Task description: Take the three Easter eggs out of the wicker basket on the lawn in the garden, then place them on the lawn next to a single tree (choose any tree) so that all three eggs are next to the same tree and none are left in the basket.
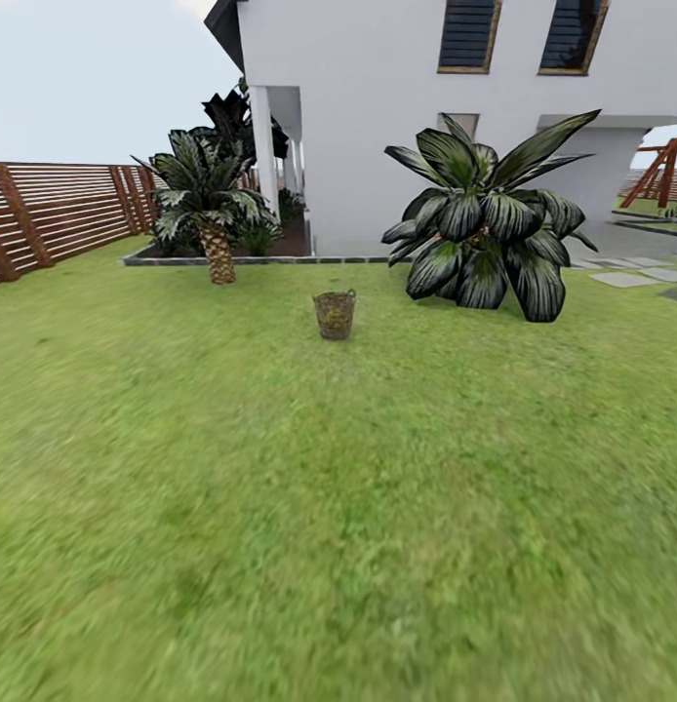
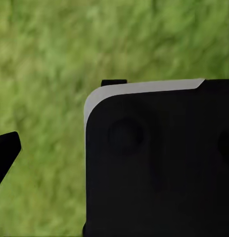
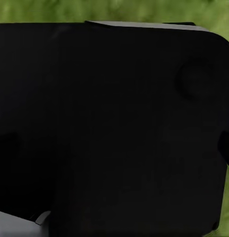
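Head view, read from the left: one slatted wooden fence (image 1: 56, 210), one short palm (image 1: 210, 210) with a scaly trunk, one wicker basket (image 1: 335, 314) upright on the lawn (image 1: 280, 507) near the middle and well ahead of the robot, then one broad dark-leaved bush (image 1: 490, 229) before the white house (image 1: 397, 107). The eggs cannot be counted; the weave hides whatever the basket holds. No tall bare-trunked tree appears, so the palm could be mistaken for it. An over-close approach could tip the light basket. Wrist views give dark robot body over grass; I cannot tell how either claw stands.
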Tool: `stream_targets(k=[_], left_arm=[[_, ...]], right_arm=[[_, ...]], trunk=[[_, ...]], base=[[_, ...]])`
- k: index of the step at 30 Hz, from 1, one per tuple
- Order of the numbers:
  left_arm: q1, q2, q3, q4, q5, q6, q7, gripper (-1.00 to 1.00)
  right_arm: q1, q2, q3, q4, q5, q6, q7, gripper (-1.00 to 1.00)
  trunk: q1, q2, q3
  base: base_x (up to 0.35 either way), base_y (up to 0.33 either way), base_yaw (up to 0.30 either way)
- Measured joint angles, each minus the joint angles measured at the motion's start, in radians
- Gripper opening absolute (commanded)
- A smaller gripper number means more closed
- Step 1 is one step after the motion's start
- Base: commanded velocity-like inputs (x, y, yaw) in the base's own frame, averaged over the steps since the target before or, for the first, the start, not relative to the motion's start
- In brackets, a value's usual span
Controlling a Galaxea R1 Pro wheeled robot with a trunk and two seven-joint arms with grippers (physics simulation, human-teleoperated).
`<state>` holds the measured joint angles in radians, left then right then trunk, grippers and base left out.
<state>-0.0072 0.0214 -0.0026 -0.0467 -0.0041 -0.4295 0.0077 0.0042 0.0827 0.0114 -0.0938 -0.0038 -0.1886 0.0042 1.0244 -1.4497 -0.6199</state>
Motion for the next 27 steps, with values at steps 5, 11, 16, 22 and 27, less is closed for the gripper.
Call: stream_targets(k=[5,11,16,22,27], left_arm=[[0.0,0.0,0.0,0.0,0.0,0.0,0.0,1.0],[0.0,0.0,0.0,0.0,0.0,0.0,0.0,1.0],[0.0,0.0,0.0,0.0,0.0,0.0,0.0,1.0],[0.0,0.0,0.0,0.0,0.0,0.0,0.0,1.0],[0.0,0.0,0.0,0.0,0.0,0.0,0.0,1.0]], right_arm=[[0.0,0.0,0.0,0.0,0.0,0.0,0.0,1.0],[0.0,0.0,0.0,0.0,0.0,0.0,0.0,1.0],[0.0,0.0,0.0,0.0,0.0,0.0,0.0,1.0],[0.0,0.0,-0.001,0.0,0.0,0.0,0.0,1.0],[0.0,-0.003,-0.001,0.0,0.0,0.001,0.0,1.0]], trunk=[[0.0,0.0,0.0],[0.0,0.0,0.0],[0.0,0.0,0.0],[0.0,0.0,0.0],[0.0,0.0,0.0]], base=[[0.324,0.118,-0.012],[0.324,0.118,-0.003],[0.324,0.118,-0.001],[0.324,0.118,0.0],[0.324,0.118,0.0]])
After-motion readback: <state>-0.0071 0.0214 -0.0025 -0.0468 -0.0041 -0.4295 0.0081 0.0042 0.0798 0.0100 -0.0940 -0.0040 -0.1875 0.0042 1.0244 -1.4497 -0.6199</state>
